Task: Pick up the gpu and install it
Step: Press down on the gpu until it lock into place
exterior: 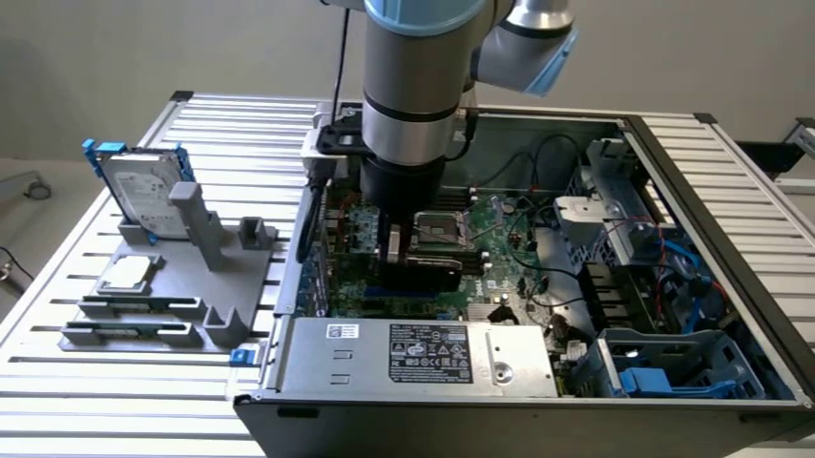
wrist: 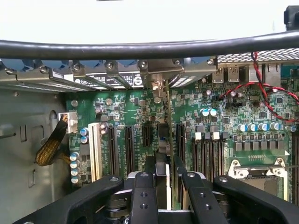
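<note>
Gripper (wrist: 166, 164): half-closed, clamped on gpu, card edge-on betw. its fingers.
Gpu (wrist: 164, 140): upright, inside case (exterior: 662, 162), right at the black slots (wrist: 128, 149); seated or not, can't tell.
Arm (exterior: 414, 95): straight down into open case.
Board (wrist: 224, 107): green, socket (wrist: 257, 170) near gpu.
Ext. view's left: hard drive (exterior: 143, 191) upright in grey holder (exterior: 191, 277), chip (exterior: 128, 274) flat beside it, well apart from case.
</note>
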You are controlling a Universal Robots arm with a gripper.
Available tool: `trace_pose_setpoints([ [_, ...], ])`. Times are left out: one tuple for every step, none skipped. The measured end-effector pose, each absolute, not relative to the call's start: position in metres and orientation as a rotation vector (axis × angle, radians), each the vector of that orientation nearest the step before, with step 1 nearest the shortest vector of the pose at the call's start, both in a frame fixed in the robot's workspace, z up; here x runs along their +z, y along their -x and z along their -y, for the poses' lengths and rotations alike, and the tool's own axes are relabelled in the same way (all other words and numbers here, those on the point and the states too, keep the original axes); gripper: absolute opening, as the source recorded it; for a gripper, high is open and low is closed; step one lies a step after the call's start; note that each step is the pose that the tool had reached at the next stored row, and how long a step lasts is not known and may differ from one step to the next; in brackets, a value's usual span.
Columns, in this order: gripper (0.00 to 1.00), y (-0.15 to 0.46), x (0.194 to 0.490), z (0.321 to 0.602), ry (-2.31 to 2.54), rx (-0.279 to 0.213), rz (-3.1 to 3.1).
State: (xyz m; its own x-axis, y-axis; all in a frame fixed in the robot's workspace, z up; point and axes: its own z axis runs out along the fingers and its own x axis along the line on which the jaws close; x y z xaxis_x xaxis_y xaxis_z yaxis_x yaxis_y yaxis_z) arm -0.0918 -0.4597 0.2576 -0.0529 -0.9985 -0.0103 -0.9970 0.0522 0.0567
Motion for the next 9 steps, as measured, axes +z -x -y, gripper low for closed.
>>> trace_pose_setpoints([
  [0.27,0.0919,0.2576,0.4596,-2.140,-0.075,2.255],
  [0.27,0.0919,0.2575,0.4596,-2.140,-0.075,2.255],
  [0.27,0.0919,0.2574,0.4596,-2.140,-0.076,2.255],
  [0.27,0.0919,0.2574,0.4596,-2.140,-0.076,2.255],
  [0.27,0.0919,0.2572,0.4596,-2.139,-0.076,2.255],
  [0.27,0.0919,0.2571,0.4596,-2.139,-0.076,2.255],
  [0.27,0.0919,0.2569,0.4596,-2.139,-0.076,2.255],
  [0.27,0.0919,0.2565,0.4596,-2.140,-0.076,2.255],
  [0.27,0.0919,0.2561,0.4596,-2.140,-0.076,2.256],
])
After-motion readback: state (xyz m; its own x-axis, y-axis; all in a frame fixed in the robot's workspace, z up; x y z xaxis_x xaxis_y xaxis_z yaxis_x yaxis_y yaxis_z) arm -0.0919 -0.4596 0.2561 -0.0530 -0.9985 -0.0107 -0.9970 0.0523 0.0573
